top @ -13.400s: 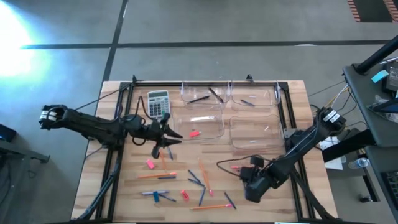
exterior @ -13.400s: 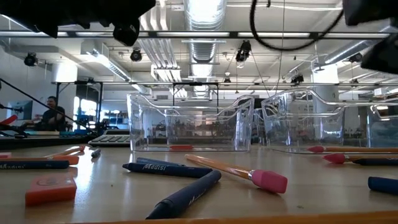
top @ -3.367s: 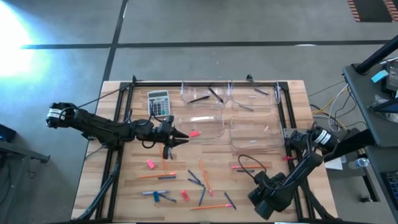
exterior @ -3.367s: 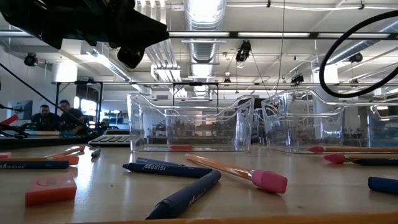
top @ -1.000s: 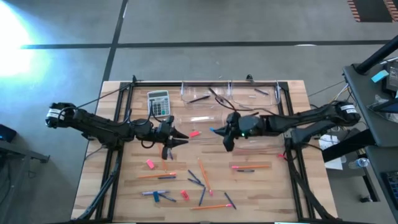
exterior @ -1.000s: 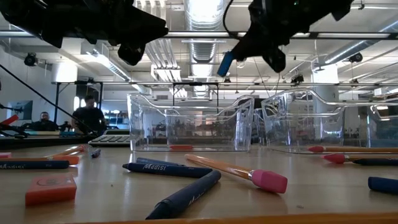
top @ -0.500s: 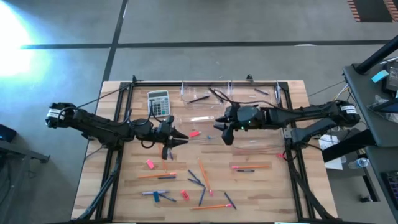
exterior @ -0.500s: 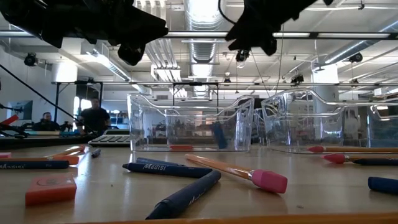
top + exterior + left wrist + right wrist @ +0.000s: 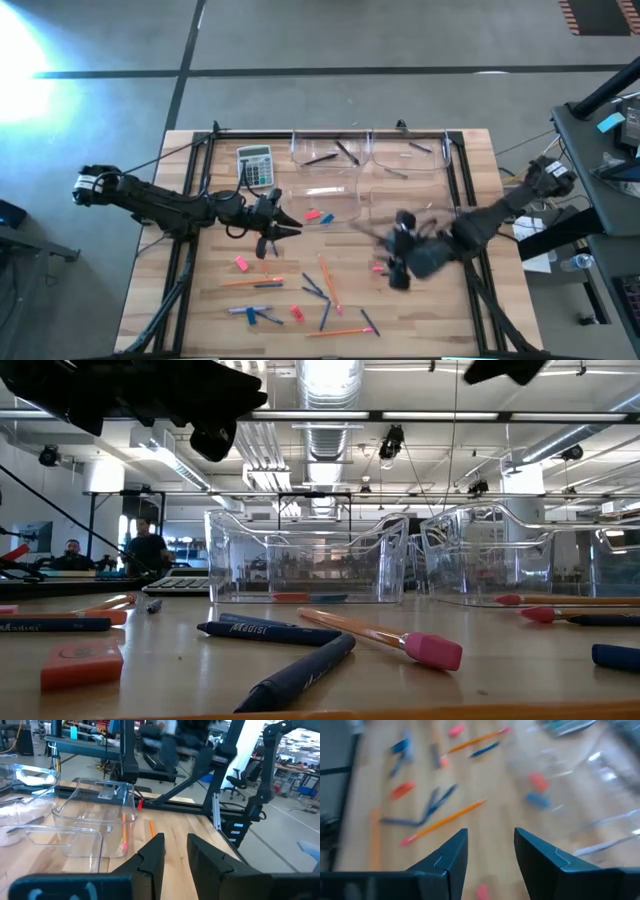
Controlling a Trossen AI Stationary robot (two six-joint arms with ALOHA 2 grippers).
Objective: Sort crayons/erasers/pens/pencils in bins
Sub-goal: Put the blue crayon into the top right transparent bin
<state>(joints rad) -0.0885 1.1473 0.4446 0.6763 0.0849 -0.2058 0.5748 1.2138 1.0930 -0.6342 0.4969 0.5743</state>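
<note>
A pink eraser [image 9: 312, 214] and a blue eraser [image 9: 327, 217] lie side by side in the near-left bin [image 9: 352, 205], off to the side of the right claw [image 9: 490, 851], which hangs empty with its fingers parted over the scattered pencils [image 9: 328, 283], probably positioned to reach for another piece. The left claw [image 9: 175, 851] waits beside that same bin over bare surface [image 9: 200, 290], fingers slightly apart and holding nothing, likely parked there to stay clear.

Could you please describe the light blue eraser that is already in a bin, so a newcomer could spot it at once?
Find the grey calculator near the table's far left. The clear bin just to its right, in the nearer row, holds two small blocks side by side. The light blue eraser is the right one; its neighbour is pink.
</note>
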